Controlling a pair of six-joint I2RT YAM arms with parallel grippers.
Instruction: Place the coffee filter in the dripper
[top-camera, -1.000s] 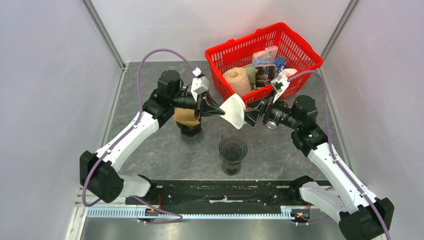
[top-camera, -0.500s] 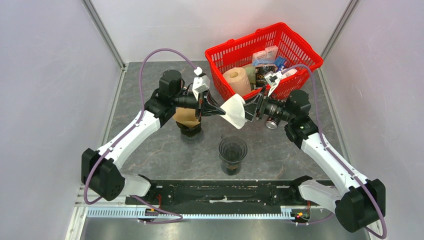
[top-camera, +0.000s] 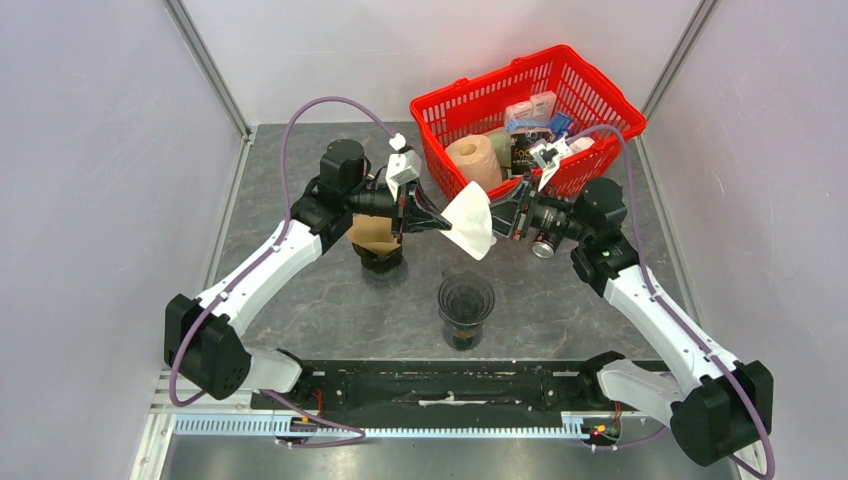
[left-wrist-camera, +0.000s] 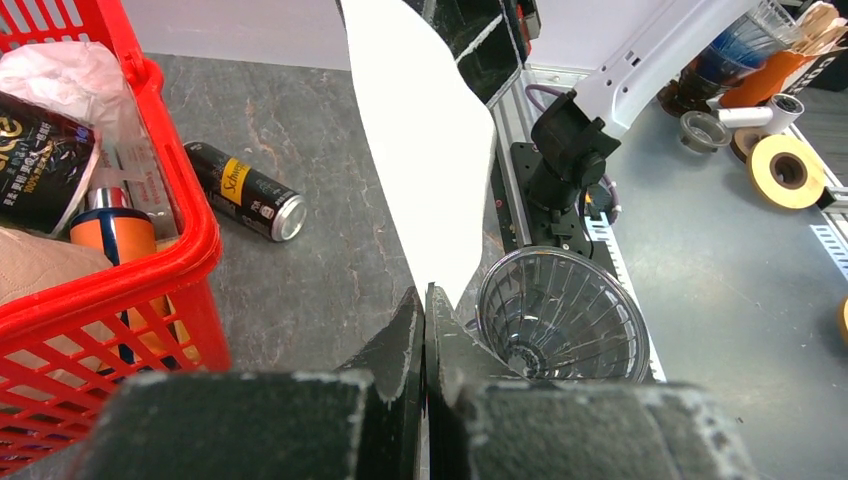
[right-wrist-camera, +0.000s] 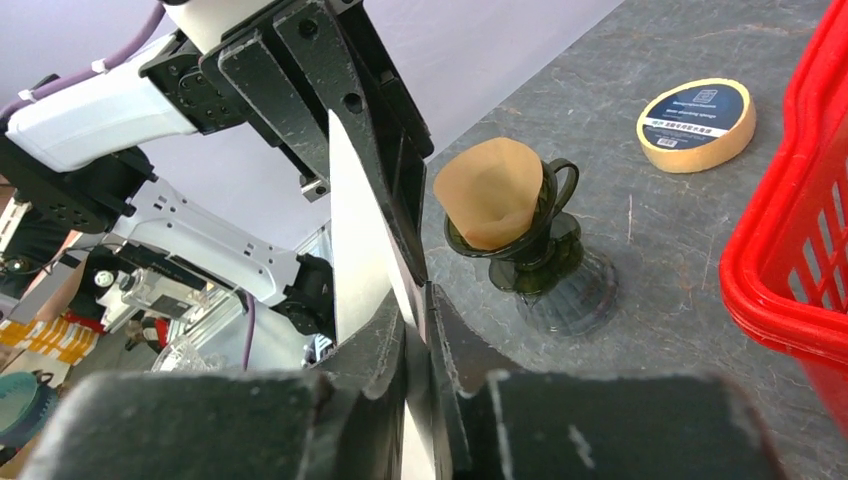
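Note:
A white coffee filter (top-camera: 470, 222) hangs in the air between both arms, above and behind the empty clear glass dripper (top-camera: 466, 300). My left gripper (top-camera: 443, 226) is shut on the filter's pointed end (left-wrist-camera: 420, 150), its tips (left-wrist-camera: 425, 295) pressed together. My right gripper (top-camera: 494, 220) comes from the other side, and its jaws (right-wrist-camera: 425, 295) are closed on the filter's edge (right-wrist-camera: 358, 240). The empty dripper (left-wrist-camera: 560, 315) stands just below the left fingers. A second, dark dripper holding a brown filter (right-wrist-camera: 500, 195) stands on the table under the left wrist.
A red basket (top-camera: 600, 100) with a paper roll and packets stands at the back right. A black can (left-wrist-camera: 245, 190) lies on the table beside it. A tape roll (right-wrist-camera: 697, 124) lies behind the dark dripper.
My right gripper has moved left to the filter and closed its open jaws on the filter's edge. The left gripper has held the filter still.

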